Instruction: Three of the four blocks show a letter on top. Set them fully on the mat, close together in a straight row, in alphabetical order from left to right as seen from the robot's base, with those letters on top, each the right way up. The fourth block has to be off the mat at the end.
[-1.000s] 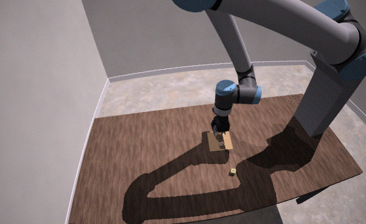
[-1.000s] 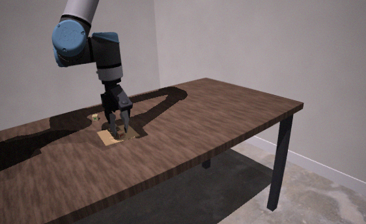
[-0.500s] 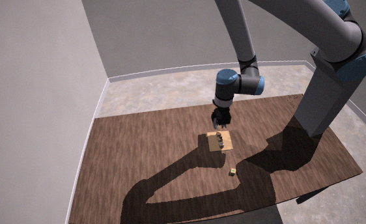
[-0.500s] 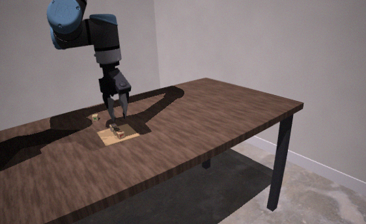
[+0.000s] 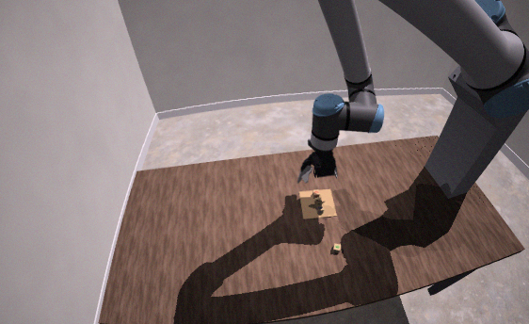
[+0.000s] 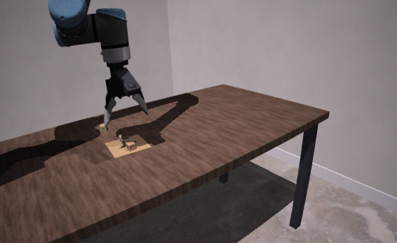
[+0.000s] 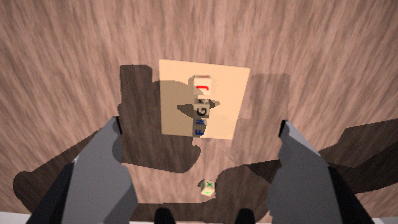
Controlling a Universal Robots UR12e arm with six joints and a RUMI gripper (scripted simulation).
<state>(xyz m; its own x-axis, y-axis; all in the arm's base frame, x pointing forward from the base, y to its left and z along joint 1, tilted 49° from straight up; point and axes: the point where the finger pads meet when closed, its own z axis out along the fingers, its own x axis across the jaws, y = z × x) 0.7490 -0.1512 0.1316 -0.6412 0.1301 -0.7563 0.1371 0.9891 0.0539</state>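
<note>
1. Three lettered blocks stand in a line on the mat (image 5: 329, 198) (image 6: 115, 152) (image 7: 227, 100), running from well within it toward one edge.
2. The red-marked block (image 5: 315, 193) (image 6: 131, 146) (image 7: 202, 86) is at one end; its red writing shows only in part in the wrist view, too little to name the letter surely.
3. The G block (image 7: 202, 109) is in the middle, with a black "G" and a smaller dark mark on another face. Whether it touches the red-marked one, I cannot tell.
4. The blue-lettered block (image 7: 200, 127) is at the other end, near the mat's edge, with a blue "F" and a second blue mark; it lies partly in shadow.
5. Off the mat, the green-marked block (image 5: 337, 248) (image 6: 103, 128) (image 7: 208, 187) sits on the bench (image 5: 213, 202) (image 6: 230, 116) (image 7: 75, 60), showing a green "X"-like mark and more green on another face.
6. Above the mat hangs the tool (image 5: 318, 178) (image 6: 126, 119) (image 7: 200, 119), fingers spread wide, holding nothing.
</note>
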